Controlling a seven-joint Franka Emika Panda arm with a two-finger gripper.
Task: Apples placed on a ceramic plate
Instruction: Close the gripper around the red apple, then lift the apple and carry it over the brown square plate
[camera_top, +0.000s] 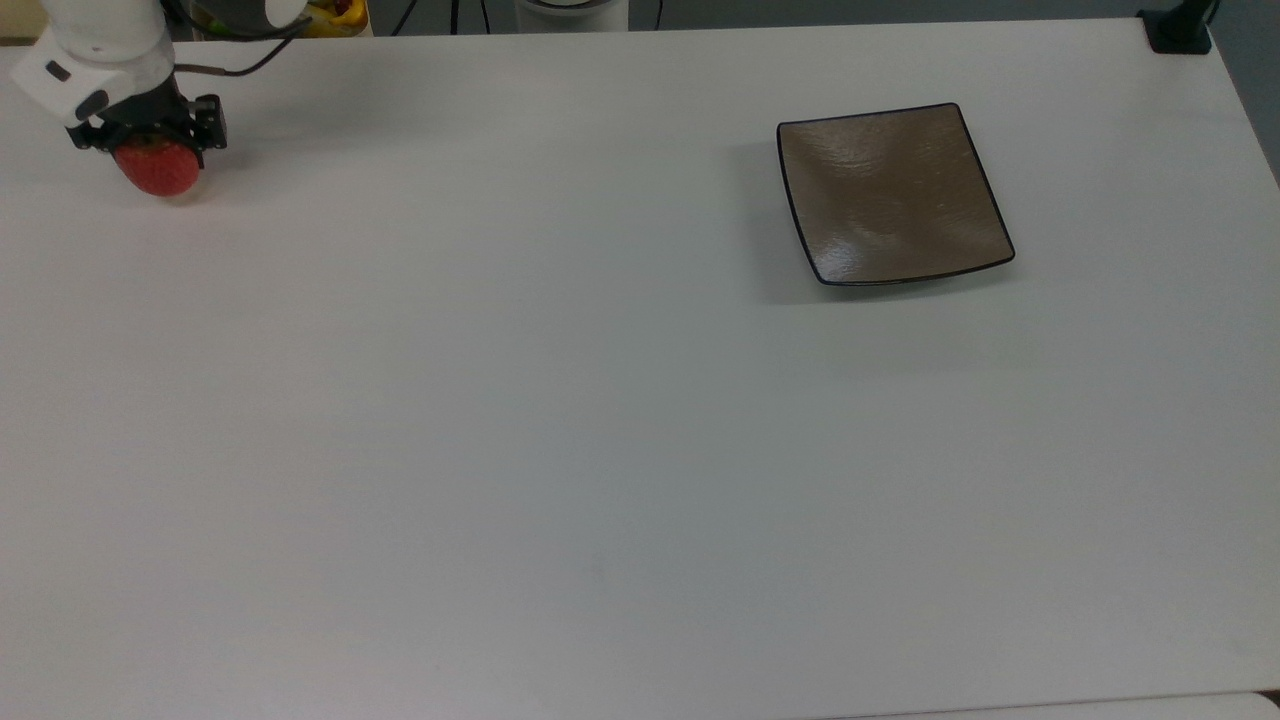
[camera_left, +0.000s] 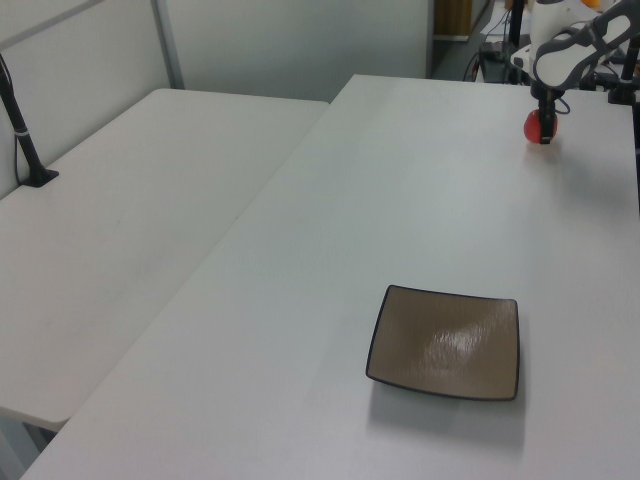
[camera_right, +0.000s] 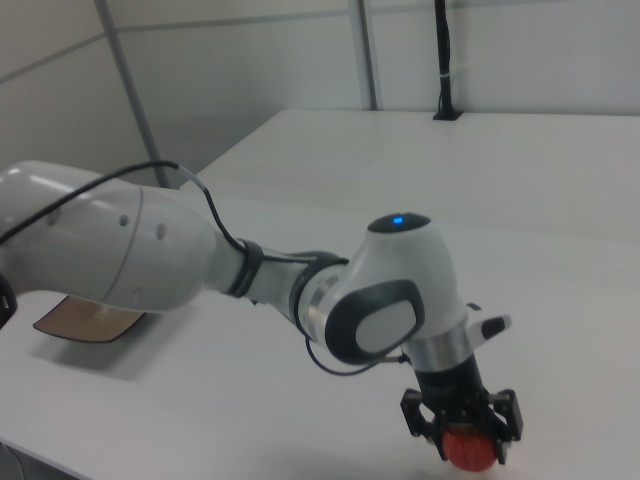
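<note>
Our jaws are clamped on the apple (camera_top: 158, 170) at the top view's far left, well apart from the ceramic plate (camera_top: 893, 195), the gripper (camera_top: 148, 150) straddling it from above so we can carry it over the table (camera_top: 560, 420).

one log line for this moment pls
gripper: shut on apple | plate: bare, far across table | phase: grasp

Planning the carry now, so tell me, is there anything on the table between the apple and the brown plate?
Nothing visible. The apple sits in the tool at the top view's far left, the plate lies far to its right, and the table between them is bare.
</note>
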